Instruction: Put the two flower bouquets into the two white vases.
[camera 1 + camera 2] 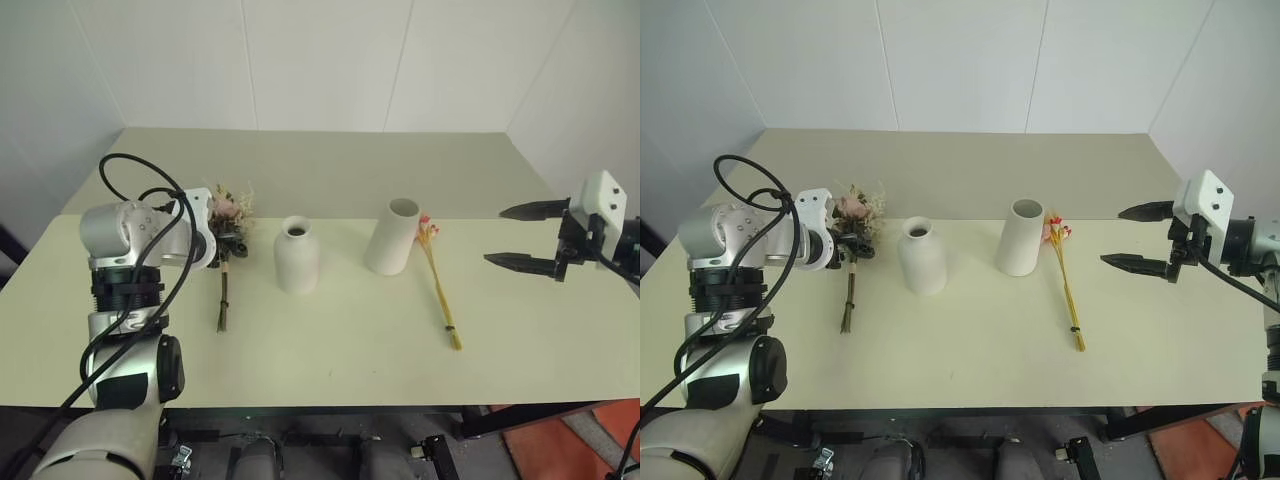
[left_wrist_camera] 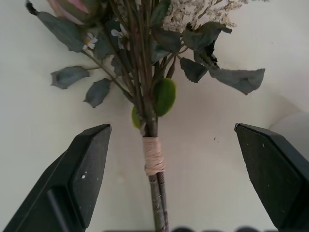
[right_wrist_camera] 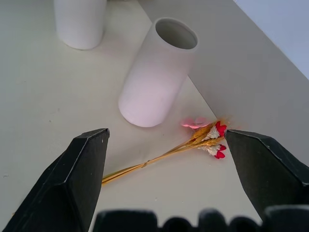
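Bushy bouquet with pink rose, cream dried sprigs, green leaves and dark stems (image 1: 226,250) lies flat on the table, blossoms toward the far wall, stems toward the robot, just left of the bottle-shaped matte white vase with narrow neck (image 1: 296,255). Left gripper (image 2: 171,159) hangs over it, black fingers spread wide, empty, straddling the taped stem binding, which is the likely pick point since the stems are bundled there.

Slim bouquet of yellow straw stems with small pink-red blossoms (image 1: 438,282) lies flat too, blossom end touching or nearly touching the base of the tapered wide-mouthed white vase (image 1: 392,236), stems running toward the near edge. Right gripper (image 1: 528,236) hovers off to the right, well apart from it, fingers fully spread, nothing held, aimed roughly level toward the vases; looks like it's waiting.

Both vases stand upright mid-table, near each other, mouths empty. No bouquet placed yet.

Surface: pale cream matte tabletop (image 1: 340,360), uncluttered. White panelled walls (image 1: 320,60) behind; a bit of red-orange floor (image 1: 570,450) shows below the near right edge.
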You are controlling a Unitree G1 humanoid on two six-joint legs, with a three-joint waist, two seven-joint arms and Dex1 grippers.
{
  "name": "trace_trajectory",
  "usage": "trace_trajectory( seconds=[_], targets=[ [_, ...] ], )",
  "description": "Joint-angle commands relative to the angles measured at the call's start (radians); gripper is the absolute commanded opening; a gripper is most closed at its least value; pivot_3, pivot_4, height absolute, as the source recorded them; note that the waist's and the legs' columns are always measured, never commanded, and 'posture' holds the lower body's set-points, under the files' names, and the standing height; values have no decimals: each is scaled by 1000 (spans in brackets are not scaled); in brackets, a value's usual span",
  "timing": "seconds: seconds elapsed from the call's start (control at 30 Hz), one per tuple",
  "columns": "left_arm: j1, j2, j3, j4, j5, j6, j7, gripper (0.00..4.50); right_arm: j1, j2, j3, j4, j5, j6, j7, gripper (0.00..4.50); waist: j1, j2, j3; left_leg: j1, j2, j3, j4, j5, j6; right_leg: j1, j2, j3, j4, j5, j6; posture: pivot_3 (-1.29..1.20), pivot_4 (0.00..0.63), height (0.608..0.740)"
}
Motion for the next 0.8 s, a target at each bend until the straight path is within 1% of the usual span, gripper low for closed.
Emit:
trace_trajectory(
  seconds=[0.03,0.2,0.23,0.27,0.3,0.33,0.47,0.53,0.63,0.67,0.7,0.8],
  targets=[
    [-55,10,-34,53,44,-34,-32,4457,15,-28,-55,-66,42,25,-14,4500,-3,0,0,0,0,0,0,0,0,0,0,0,0,0,0,0,150,740],
    [-66,17,-79,136,80,-53,-91,4457,53,-44,-85,-100,67,47,-26,4500,-1,0,0,0,0,0,0,0,0,0,0,0,0,0,1,0,150,740],
    [-68,15,-75,151,82,-55,-101,4166,59,-46,-90,-104,68,47,-28,4500,0,0,0,0,0,0,0,0,0,0,0,0,0,0,1,0,150,740],
    [-70,12,-70,172,89,-62,-105,4074,63,-47,-93,-108,69,48,-29,4500,0,0,0,0,0,0,0,0,0,0,0,0,0,0,1,0,150,740],
    [-71,9,-64,194,96,-69,-109,3873,67,-47,-95,-111,69,50,-30,4500,0,0,0,0,0,0,0,0,0,0,0,0,0,0,1,0,150,740],
    [-73,5,-47,218,97,-71,-115,3533,69,-47,-96,-114,69,50,-32,4500,0,0,0,0,0,0,0,0,0,0,0,0,0,0,1,0,150,740],
    [-73,-3,-45,249,123,-93,-116,2200,73,-47,-94,-118,75,49,-37,4500,1,0,0,0,0,0,0,0,0,0,0,0,0,-1,2,0,150,740],
    [-80,-6,-38,252,137,-109,-110,1562,70,-48,-91,-114,76,46,-38,4500,1,0,0,0,-1,0,0,0,0,0,-1,0,0,-1,2,0,150,740],
    [-85,-10,-33,250,147,-122,-112,477,62,-50,-86,-104,72,40,-35,4500,2,0,0,0,-1,0,0,0,0,0,-1,0,0,-1,2,0,150,740],
    [-85,-12,-28,250,147,-127,-115,189,58,-51,-84,-98,70,36,-34,4500,2,0,0,0,-1,0,0,0,0,0,-1,0,0,-1,2,0,150,740],
    [-85,-15,-17,253,150,-132,-107,109,54,-50,-81,-94,69,43,-37,4500,2,0,0,0,0,0,0,0,0,0,-1,0,0,-1,2,0,150,740],
    [-80,-28,26,250,154,-141,-88,109,44,-52,-71,-84,61,49,-38,4500,2,-1,0,0,-1,0,0,0,0,0,-1,0,0,-1,2,0,150,740]
  ],
)
